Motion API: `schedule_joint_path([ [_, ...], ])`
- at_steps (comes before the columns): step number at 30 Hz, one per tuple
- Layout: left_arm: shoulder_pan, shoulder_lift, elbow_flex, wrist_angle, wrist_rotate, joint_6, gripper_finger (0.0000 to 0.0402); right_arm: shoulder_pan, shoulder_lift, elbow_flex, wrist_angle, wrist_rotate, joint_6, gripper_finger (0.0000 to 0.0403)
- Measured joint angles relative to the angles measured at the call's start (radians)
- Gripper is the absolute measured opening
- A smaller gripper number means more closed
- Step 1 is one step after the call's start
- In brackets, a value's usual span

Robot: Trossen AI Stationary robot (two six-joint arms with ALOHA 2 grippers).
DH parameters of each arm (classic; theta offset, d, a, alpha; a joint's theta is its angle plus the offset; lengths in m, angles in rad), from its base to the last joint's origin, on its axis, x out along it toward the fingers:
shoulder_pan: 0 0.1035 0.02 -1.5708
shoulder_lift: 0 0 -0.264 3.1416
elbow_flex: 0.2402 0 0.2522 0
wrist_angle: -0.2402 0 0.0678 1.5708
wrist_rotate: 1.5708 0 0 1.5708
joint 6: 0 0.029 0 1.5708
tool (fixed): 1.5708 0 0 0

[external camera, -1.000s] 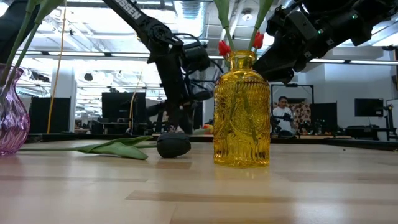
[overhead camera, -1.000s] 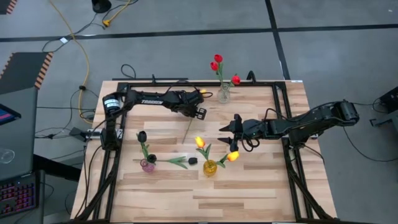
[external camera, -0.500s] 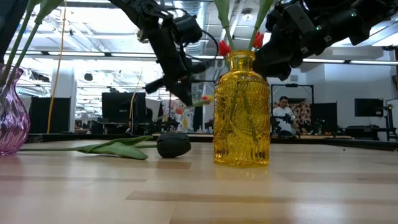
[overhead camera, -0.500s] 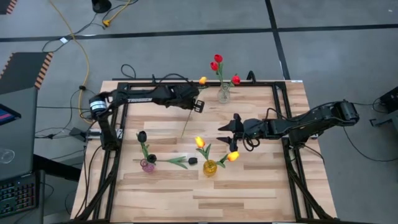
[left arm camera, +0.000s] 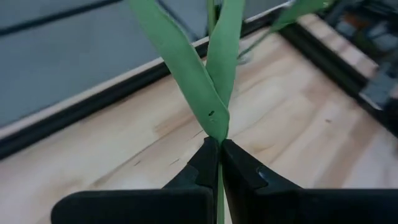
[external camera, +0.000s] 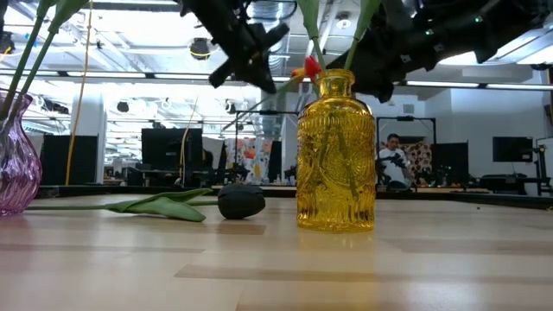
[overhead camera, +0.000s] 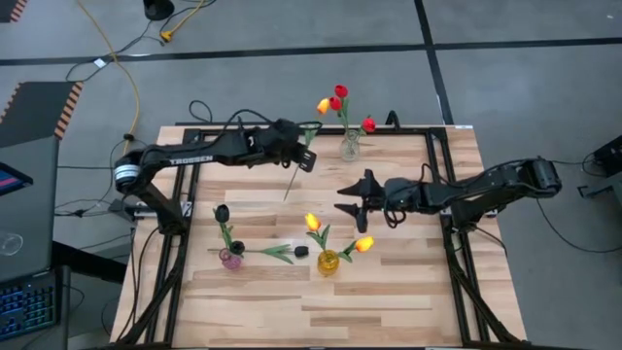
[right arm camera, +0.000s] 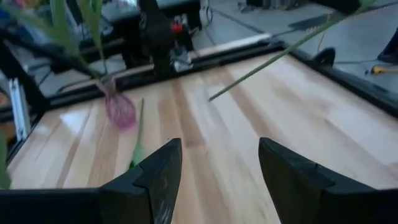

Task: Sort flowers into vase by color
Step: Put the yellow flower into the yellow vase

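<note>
— Fingers of my left gripper [left arm camera: 219,163] are pinched tight on the thin green stem of a yellow-orange tulip [overhead camera: 323,106], lifted off the table [overhead camera: 408,282] toward twelve o'clock, its head beside the red tulips [overhead camera: 338,96] in the clear vase [overhead camera: 350,148].

— And your right?

— Right gripper [overhead camera: 356,201] hovers mid-table, jaws spread wide, holding nothing. At six o'clock from it stands the yellow vase [external camera: 336,151] with two yellow-orange tulips [overhead camera: 313,223]. At eight o'clock, the pink vase [overhead camera: 230,258] holds two black tulips [overhead camera: 222,211]; another black tulip [external camera: 241,201] lies flat between the vases.
</note>
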Motion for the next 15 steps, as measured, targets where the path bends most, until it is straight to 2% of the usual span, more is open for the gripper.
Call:
schedule_joint_path([
  [8, -0.072, -0.009, 0.0, 0.075, 0.014, 0.11, 0.0, -0.051, 0.0, 0.0, 0.094, 0.0, -0.001, 0.0238],
  [15, -0.105, -0.009, 0.0, 0.097, 0.006, 0.119, 0.0, -0.083, 0.0, 0.0, 0.123, 0.0, 0.0, 0.0238],
])
